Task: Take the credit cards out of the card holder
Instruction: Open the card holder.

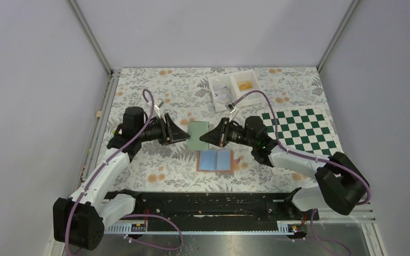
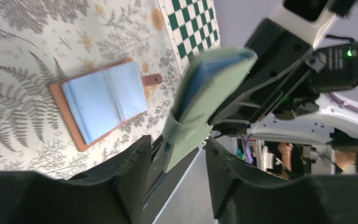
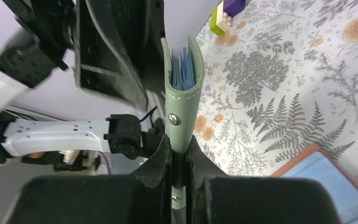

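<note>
The card holder (image 1: 215, 160) lies open on the table, with a tan cover and light-blue panels; it also shows in the left wrist view (image 2: 102, 100) and the right wrist view (image 3: 335, 186). No credit cards can be made out; its pockets look plain blue. A sage-green wallet (image 1: 197, 134) with blue leaves inside hangs in the air between the arms. My right gripper (image 3: 179, 144) is shut on its snap tab (image 3: 173, 119). My left gripper (image 2: 177, 149) is open, and the wallet's lower corner (image 2: 186, 135) sits between its fingers without touching them.
A white two-compartment tray (image 1: 235, 88) stands at the back. A green-and-white chessboard mat (image 1: 299, 128) lies to the right. Small toy bricks (image 3: 226, 16) sit on the floral cloth beyond the wallet. A black rail (image 1: 213, 205) runs along the near edge.
</note>
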`<state>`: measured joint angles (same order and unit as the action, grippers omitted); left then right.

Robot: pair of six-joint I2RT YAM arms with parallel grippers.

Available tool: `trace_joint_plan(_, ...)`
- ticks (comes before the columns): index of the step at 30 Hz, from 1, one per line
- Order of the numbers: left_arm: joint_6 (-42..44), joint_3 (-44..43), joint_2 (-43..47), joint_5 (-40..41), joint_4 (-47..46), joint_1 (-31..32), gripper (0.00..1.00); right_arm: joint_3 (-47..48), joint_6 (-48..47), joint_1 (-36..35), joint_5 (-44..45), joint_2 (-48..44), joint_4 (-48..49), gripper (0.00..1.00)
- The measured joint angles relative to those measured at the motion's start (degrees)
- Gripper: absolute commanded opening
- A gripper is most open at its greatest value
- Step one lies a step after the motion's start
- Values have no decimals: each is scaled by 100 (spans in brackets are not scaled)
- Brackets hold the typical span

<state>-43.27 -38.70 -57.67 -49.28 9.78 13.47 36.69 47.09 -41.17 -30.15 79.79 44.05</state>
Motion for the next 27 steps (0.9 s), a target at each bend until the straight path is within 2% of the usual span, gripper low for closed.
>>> trace_joint_plan(3, 295, -610, -109, 286, 726, -2, 58, -15, -1029, -136, 376, -459, -568, 0)
trace_joint_plan(6, 437, -1266, -129, 560, 1237, -2, 64, 105, -2625, -393, 1137, -1043, -1434, 0)
trace_joint_plan(8, 389, -1471, -85, 660, 1353, 0, 68, 149, -3679, -490, 1602, -1263, -1611, 0)
trace_joint_plan(13, -79, -1534, 72, 807, 1325, 175, 73, -299, -5786, -640, 2647, -1545, -1209, 0)
trace_joint_plan(19, -503, -1587, -90, 951, 1134, 839, 77, -393, -7989, -1390, 4050, -1172, -675, 0)
trace_joint_plan(25, -723, -1687, -358, 1423, 1032, 1237, 79, -391, -9600, -2087, 5062, -592, 129, 0)
trace_joint_plan(27, -787, -1687, -413, 1547, 946, 1246, 75, -391, -9919, -2258, 5248, -433, 297, 0)
